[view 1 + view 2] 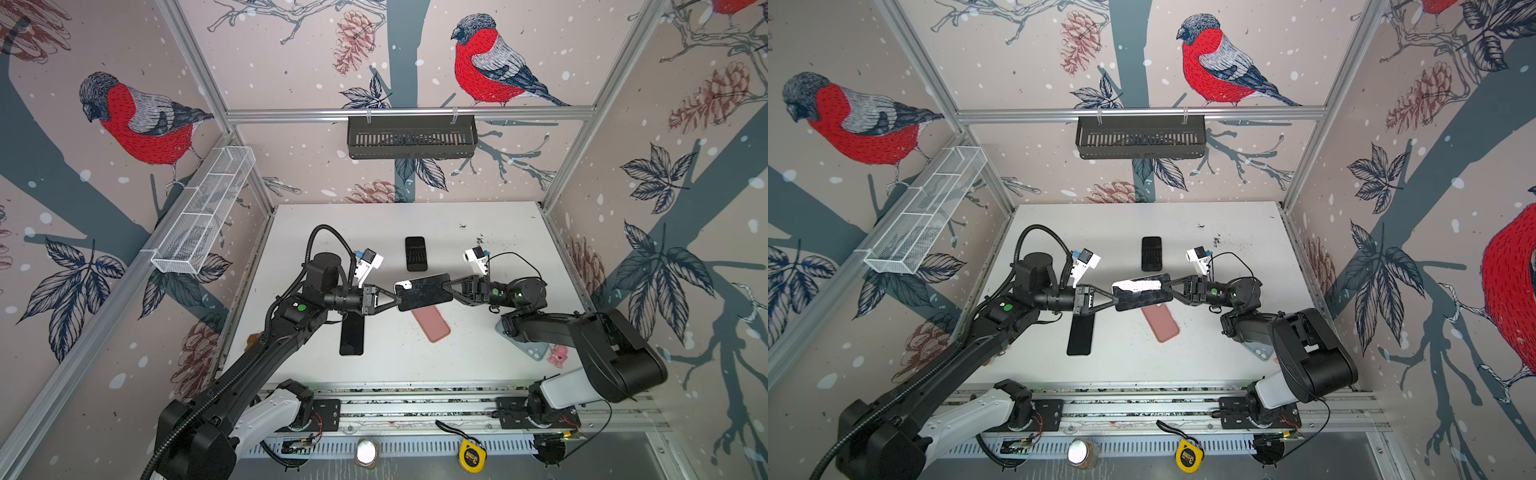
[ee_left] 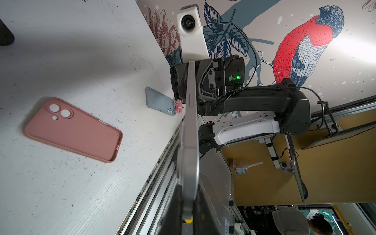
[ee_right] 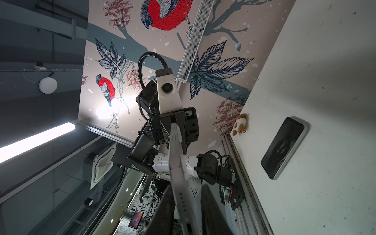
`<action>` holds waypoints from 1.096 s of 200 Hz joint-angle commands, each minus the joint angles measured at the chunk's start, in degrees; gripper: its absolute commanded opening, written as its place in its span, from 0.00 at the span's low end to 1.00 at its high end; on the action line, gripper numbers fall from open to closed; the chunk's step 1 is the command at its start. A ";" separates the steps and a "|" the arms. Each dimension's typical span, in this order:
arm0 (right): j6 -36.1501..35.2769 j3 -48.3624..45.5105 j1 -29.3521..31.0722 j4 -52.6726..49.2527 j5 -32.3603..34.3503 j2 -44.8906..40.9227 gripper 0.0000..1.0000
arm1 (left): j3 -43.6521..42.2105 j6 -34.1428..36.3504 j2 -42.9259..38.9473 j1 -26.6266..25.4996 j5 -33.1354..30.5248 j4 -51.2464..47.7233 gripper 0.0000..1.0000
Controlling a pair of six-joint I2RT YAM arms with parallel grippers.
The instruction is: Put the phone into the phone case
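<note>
A phone [image 1: 428, 291] [image 1: 1142, 293] with a dark face and a silver frame hangs level above the table between both arms. My left gripper [image 1: 399, 297] [image 1: 1115, 297] is shut on its left end. My right gripper [image 1: 446, 286] [image 1: 1169, 286] is closing around its right end. In the left wrist view the phone [image 2: 190, 142] runs edge-on out of the left gripper [image 2: 188, 187]. In the right wrist view the phone [image 3: 177, 168] stands in the gap of the right gripper [image 3: 187, 189]. The pink phone case [image 1: 432, 326] [image 1: 1160, 322] [image 2: 75, 130] lies open side up on the table just below the phone.
A black phone [image 1: 351, 338] lies under my left arm, another black phone [image 1: 416, 253] farther back. A blue-grey case [image 1: 536, 353] and a pink toy [image 1: 559, 356] sit under my right arm. A brown toy [image 1: 253, 340] is at the table's left edge.
</note>
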 commanded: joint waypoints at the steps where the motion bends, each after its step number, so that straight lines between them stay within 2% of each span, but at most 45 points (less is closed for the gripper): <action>1: 1.03 0.47 0.53 15.37 -0.89 -0.16 0.14 | 0.03 1.26 -0.05 0.12 1.03 1.12 0.00; 20: 0.95 0.32 0.42 15.39 -0.85 -0.03 0.11 | 0.19 1.35 0.00 0.20 0.58 0.75 0.00; 57: 1.21 -0.11 0.05 15.38 -0.19 -0.79 0.06 | 1.43 4.15 0.69 0.86 -2.23 -3.70 0.17; 76: 1.63 -0.44 -0.55 14.78 1.04 -2.92 0.04 | 4.01 9.22 2.35 1.00 -9.24 -11.63 0.28; 82: 1.48 -0.58 -1.13 13.91 1.60 -3.75 0.04 | 5.06 10.63 3.13 1.08 -13.36 -14.79 0.32; 92: 0.11 -0.93 -2.33 10.27 2.46 -5.82 0.03 | 6.48 12.06 4.53 1.17 -19.49 -19.06 0.34; 105: -4.50 -1.36 -4.24 1.55 3.55 -9.64 0.03 | 7.47 12.88 6.47 1.17 -27.35 -22.36 0.38; 116: -12.59 -1.05 -5.71 -12.17 4.46 -14.63 0.03 | 8.30 13.13 8.07 1.17 -33.45 -24.67 0.39; 128: -28.50 1.85 -7.00 -39.60 7.53 -21.97 0.02 | 8.89 13.21 9.88 0.79 -39.50 -26.39 0.39; 134: -39.47 4.98 -7.10 -57.56 11.42 -25.74 0.02 | 9.24 13.03 10.71 0.42 -41.89 -26.80 0.39; 140: -49.88 9.02 -6.65 -72.67 18.98 -28.76 0.03 | 9.50 12.89 11.70 -0.38 -43.87 -26.75 0.38; 145: -55.43 11.68 -5.75 -82.35 25.94 -30.67 0.03 | 9.92 12.83 12.47 -1.41 -45.12 -26.43 0.39; 150: -58.49 13.36 -5.03 -87.89 32.17 -32.14 0.03 | 10.43 12.79 13.61 -2.53 -46.35 -26.08 0.40; 159: -60.20 14.43 -4.90 -92.95 38.98 -33.98 0.03 | 11.93 12.61 16.06 -4.84 -48.66 -25.69 0.41; 169: -60.02 14.49 -6.28 -95.69 41.91 -35.40 0.03 | 13.86 12.45 19.69 -7.08 -50.29 -25.56 0.41; 198: -58.60 12.07 -9.17 -97.63 42.95 -36.74 0.02 | 22.02 12.81 31.73 -11.49 -52.19 -25.17 0.38; 219: -58.47 10.15 -11.13 -97.01 41.36 -37.24 0.02 | 28.84 14.46 39.97 -14.50 -55.65 -26.22 0.37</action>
